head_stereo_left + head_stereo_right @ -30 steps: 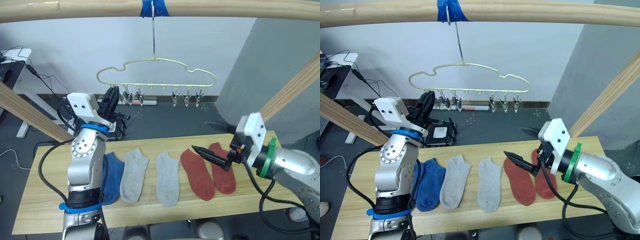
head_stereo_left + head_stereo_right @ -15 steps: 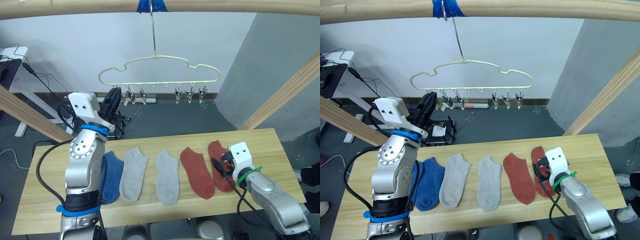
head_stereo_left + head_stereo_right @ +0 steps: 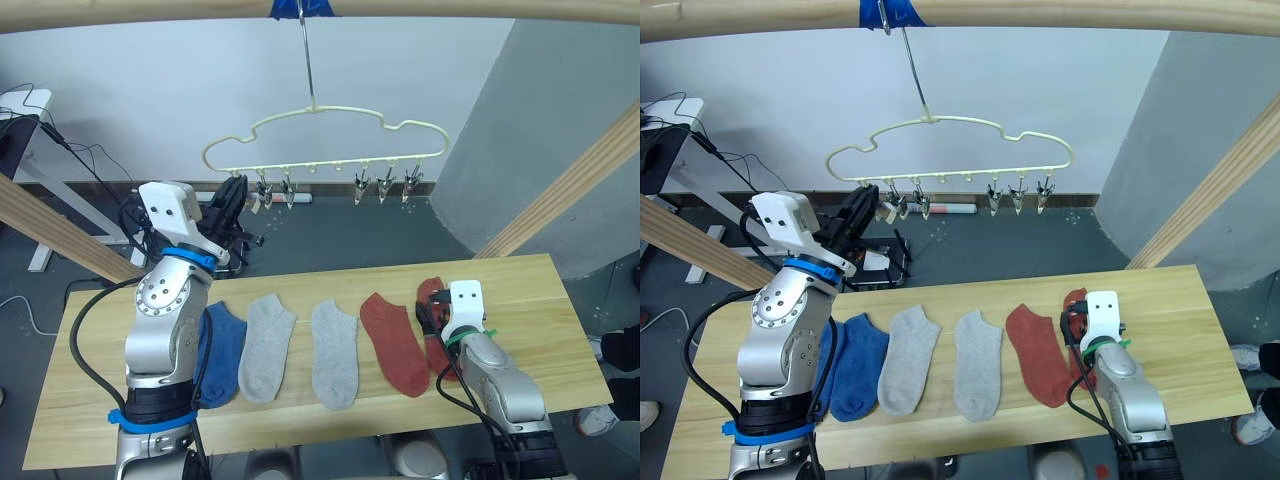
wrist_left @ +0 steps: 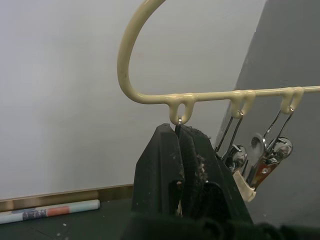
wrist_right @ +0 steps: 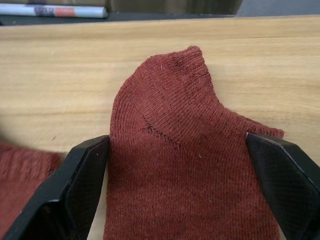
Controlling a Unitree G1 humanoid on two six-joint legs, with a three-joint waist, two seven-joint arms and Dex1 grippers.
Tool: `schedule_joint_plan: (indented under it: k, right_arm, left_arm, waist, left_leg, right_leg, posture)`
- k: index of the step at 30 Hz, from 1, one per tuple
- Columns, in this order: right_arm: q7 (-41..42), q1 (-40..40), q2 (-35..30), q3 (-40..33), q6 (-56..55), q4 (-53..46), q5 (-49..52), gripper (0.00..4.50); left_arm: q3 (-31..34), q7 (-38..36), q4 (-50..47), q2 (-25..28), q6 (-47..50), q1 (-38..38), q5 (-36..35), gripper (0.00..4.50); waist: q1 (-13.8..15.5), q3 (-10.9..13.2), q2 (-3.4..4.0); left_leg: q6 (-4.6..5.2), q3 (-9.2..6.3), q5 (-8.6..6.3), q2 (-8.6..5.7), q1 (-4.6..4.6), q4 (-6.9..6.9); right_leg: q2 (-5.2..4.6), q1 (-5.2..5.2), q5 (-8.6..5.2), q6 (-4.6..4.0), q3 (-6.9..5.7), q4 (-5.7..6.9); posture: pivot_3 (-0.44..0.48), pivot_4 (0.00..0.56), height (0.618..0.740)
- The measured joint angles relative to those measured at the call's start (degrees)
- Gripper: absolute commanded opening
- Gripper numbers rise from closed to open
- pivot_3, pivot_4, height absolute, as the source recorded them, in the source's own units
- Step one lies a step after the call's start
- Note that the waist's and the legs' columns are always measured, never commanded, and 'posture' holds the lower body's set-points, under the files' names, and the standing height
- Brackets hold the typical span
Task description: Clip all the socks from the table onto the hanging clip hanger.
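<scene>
Right gripper (image 5: 175, 165): since a second ago lowered from above the light wooden plank table (image 3: 560, 300) onto the outermost rust-red knit ankle sock (image 5: 185, 165); fingers spread wide, straddling it. Arm hides most of that sock in the head views.

Left gripper (image 4: 182, 165): unchanged, fingers pressed together under the end loop of the pale-gold wire clip hanger (image 3: 325, 140); the clip itself is hidden.

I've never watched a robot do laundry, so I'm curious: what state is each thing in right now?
Pale-gold wire clip hanger: hanging from the pole, no socks clipped.
Blue knit sock, two light grey socks, rust red sock: flat on the table.
Second rust red sock: flat, between the open right tool.
Left tool: raised, shut at the hanger's end clip.
</scene>
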Motion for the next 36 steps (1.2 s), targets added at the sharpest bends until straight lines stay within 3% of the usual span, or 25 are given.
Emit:
schedule_joint_plan:
  k: [11, 15, 21, 28, 36]
  right_arm:
    - [1.1, 1.7, 0.4, -1.4, -1.4, -0.4, -0.7, 0.02]
    - [3.6, 2.7, -0.7, 0.6, -2.0, -2.0, -1.8, 0.02]
    - [14.1, -2.0, -6.2, 13.6, -1.2, -12.0, -4.6, 0.02]
    - [18.4, -12.3, -3.1, 22.7, -0.8, -14.2, -6.8, 0.02]
    - [18.9, -20.0, 3.4, 27.1, -1.6, -6.6, -9.6, 0.02]
  left_arm:
    - [2.7, -2.9, -4.4, 4.8, 11.2, 0.2, -10.3, 0.0]
    - [4.0, -3.5, -5.6, 6.2, 15.1, 0.2, -14.0, 0.0]
    - [4.9, -3.7, -6.4, 7.9, 21.3, -0.6, -19.7, 0.0]
    - [6.1, -2.0, -7.9, 8.8, 25.1, -1.4, -23.2, 0.0]
    - [6.6, 1.0, -9.7, 8.2, 27.0, -0.9, -25.3, 0.0]
  waist:
    - [0.0, 0.0, 0.0]
    - [0.0, 0.0, 0.01]
    - [-0.3, 0.2, 0.14]
    - [0.1, 0.2, 0.13]
    - [0.1, 0.2, 0.12]
  left_leg:
    - [0.0, -0.04, 0.0, 0.02, 0.0, -0.01]
    - [-0.01, -0.03, 0.0, 0.0, -0.03, -0.02]
    - [-0.02, -0.04, 0.01, -0.01, -0.07, -0.01]
    - [-0.05, -0.17, 0.03, 0.1, -0.32, 0.0]
    - [-0.06, -0.14, 0.03, 0.08, -0.32, 0.02]
  right_leg:
    - [0.02, 0.0, 0.0, 0.0, -0.03, 0.0]
    - [0.01, -0.02, 0.0, 0.0, -0.03, -0.02]
    - [0.08, -0.12, 0.0, 0.0, -0.03, 0.03]
    - [-0.09, -0.25, 0.0, 0.0, -0.14, -0.05]
    - [-0.26, -0.3, 0.0, 0.0, -0.14, 0.02]
  posture:
    - [-0.231, 0.328, 0.74]
    - [-0.23, 0.333, 0.74]
    - [-0.235, 0.337, 0.74]
    - [-0.224, 0.332, 0.74]
    - [-0.206, 0.326, 0.74]
